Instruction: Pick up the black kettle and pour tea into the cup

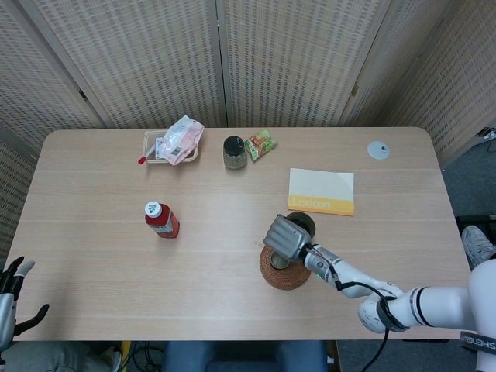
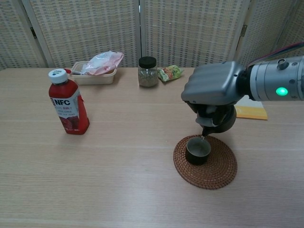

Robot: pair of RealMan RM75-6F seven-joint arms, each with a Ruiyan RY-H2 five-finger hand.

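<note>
We see the right hand [image 2: 214, 89] grasping the black kettle [image 2: 223, 119], which is tipped with its spout just above the cup [image 2: 198, 150]. The cup stands on a round woven coaster [image 2: 218, 171] near the front of the worktop [image 2: 118, 156]. Beyond the hand lies a yellow booklet [image 1: 322, 191]. Further left we note a red juice bottle [image 2: 68, 102], upright, and along the far edge a glass jar [image 2: 147, 72], a green snack packet [image 2: 170, 72] and a tray holding a pink bag [image 2: 101, 62]. The left hand [image 1: 11, 288] hangs off the worktop's near-left corner, fingers spread, holding nothing.
</note>
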